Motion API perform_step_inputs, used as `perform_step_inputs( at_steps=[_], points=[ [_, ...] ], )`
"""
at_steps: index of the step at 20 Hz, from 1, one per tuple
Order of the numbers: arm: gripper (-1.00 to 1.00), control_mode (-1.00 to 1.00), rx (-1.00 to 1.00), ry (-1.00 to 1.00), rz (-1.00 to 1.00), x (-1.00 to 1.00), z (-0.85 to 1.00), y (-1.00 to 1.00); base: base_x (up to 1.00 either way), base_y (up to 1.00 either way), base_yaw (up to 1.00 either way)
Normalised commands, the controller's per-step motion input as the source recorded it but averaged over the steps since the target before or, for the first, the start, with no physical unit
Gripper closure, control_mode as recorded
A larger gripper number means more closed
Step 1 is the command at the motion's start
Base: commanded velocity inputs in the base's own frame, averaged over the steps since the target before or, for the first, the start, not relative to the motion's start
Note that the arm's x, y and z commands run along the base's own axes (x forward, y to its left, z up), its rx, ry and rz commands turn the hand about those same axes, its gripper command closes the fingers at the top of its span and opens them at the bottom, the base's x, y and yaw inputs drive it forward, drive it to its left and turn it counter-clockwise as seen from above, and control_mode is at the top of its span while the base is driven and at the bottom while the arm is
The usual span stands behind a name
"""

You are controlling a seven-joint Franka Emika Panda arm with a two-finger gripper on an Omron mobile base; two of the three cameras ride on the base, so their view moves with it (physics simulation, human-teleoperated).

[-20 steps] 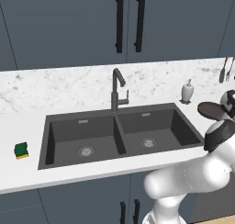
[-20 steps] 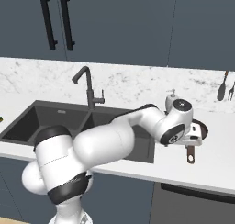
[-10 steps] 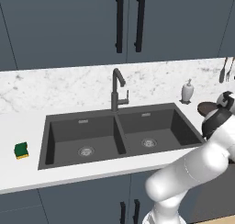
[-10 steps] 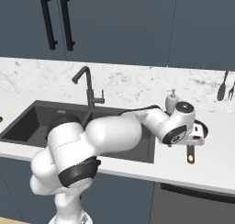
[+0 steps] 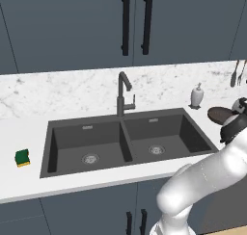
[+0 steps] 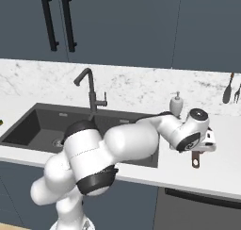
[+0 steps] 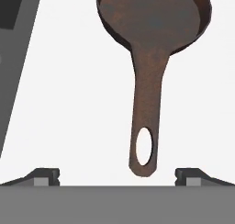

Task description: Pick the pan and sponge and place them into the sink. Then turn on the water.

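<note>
Gripper point(image 7: 117, 175) of mine hangs spread wide over the pan point(image 7: 151, 21) handle's end, the pan lying on the counter right of the sink point(image 5: 125, 142). Closing this near the tip, I could tip the pan; height above it looks uncertain.

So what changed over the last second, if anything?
The arm reached further right, bringing the open gripper over the pan handle; nothing grasped yet. The pan on the counter, the sponge left of the sink, and the faucet stayed put; no water running.
</note>
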Motion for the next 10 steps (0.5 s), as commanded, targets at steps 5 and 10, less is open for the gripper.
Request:
perform_step_inputs(
  at_steps=[5,10],
  points=[
    [-1.00,-1.00,0.01,0.00,0.00,0.11,-0.16,-0.12,0.00,0.00,0.00],
    [-1.00,-1.00,0.00,0.00,0.00,0.22,-0.37,0.00,0.00,0.00,0.00]
  ],
)
